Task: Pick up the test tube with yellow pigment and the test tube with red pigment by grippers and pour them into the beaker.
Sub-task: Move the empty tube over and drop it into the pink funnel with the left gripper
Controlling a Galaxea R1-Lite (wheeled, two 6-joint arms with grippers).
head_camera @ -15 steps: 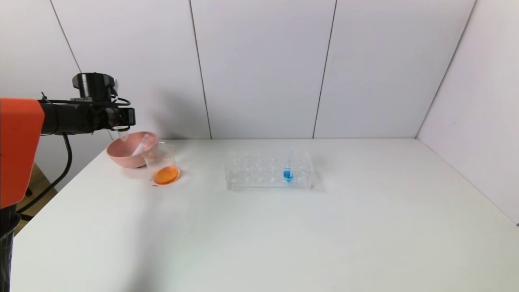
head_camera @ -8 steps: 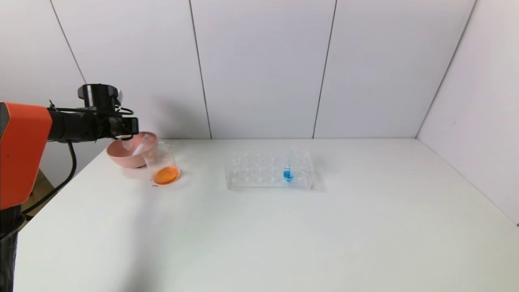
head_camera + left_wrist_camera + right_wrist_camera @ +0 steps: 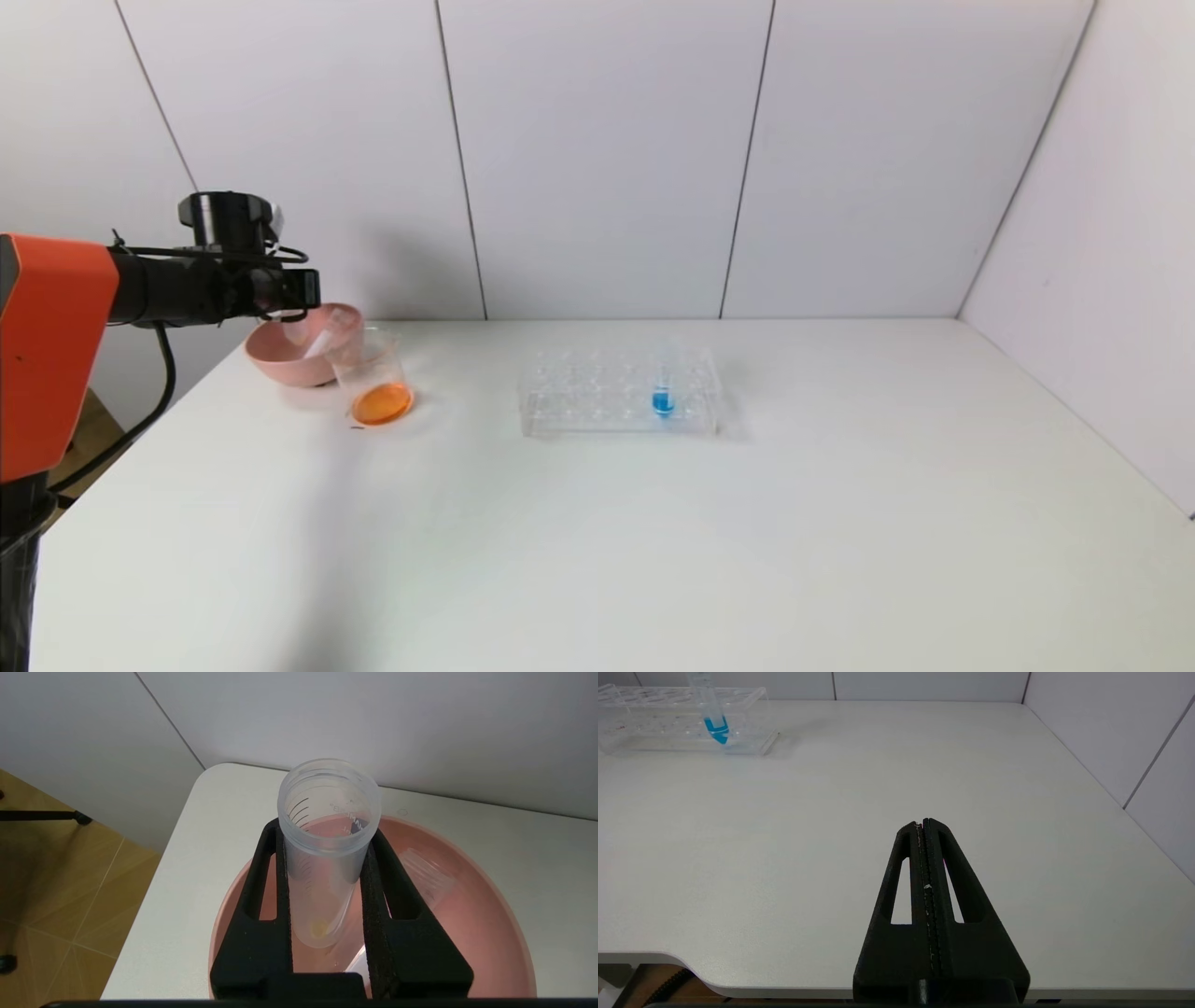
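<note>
My left gripper (image 3: 299, 289) (image 3: 324, 828) is shut on the test tube with yellow pigment (image 3: 327, 858), which is upright with only a yellow trace at its bottom. It hangs just above the pink bowl (image 3: 271, 359) (image 3: 490, 914) at the table's far left. The beaker (image 3: 373, 378) stands just right of the bowl and holds orange liquid. A second empty clear tube (image 3: 427, 877) (image 3: 327, 336) lies in the bowl; no tube with red liquid shows. My right gripper (image 3: 923, 822) is shut and empty, low over the table's front right, out of the head view.
A clear many-holed rack (image 3: 616, 392) (image 3: 668, 718) stands mid-table with one tube of blue liquid (image 3: 663, 397) (image 3: 717, 723). The table edge and corner lie close behind the bowl on the left. White walls close the back and right.
My left gripper has come down a little with the tube, closer over the pink bowl, then held still. The beaker, bowl and rack have not moved.
</note>
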